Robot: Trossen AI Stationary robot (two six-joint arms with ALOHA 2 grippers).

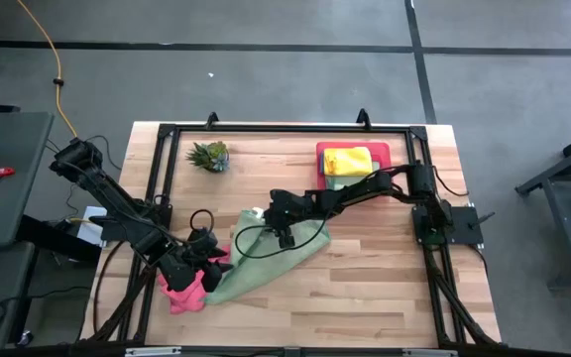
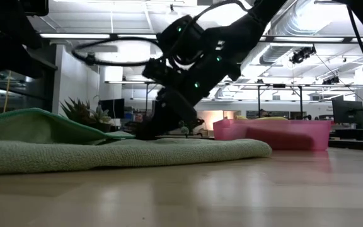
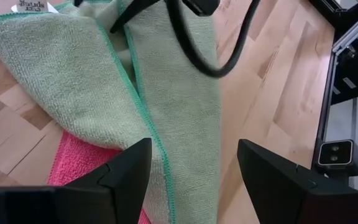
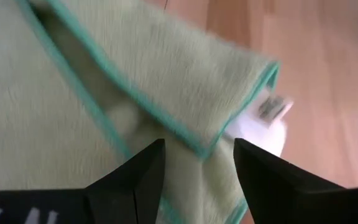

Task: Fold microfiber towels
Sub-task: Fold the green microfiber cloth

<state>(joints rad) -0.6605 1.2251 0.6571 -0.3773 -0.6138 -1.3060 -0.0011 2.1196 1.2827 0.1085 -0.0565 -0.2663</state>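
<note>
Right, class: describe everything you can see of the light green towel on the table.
The green towel is fuzzy microfiber with darker green stitched edging and a white label at one corner. It lies partly folded and rumpled on the wooden table, overlapping the pink towel. The right pincer is down on it, jaws apart; the left pincer hovers open over its edge.

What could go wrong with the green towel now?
1. The right gripper has its fingers open right over a folded corner of the light green towel; it might pinch just one layer, and the fold could fall open.
2. The green towel lies partly on the pink towel, near the open left gripper. Pulling the green one might drag the pink one too.
</note>
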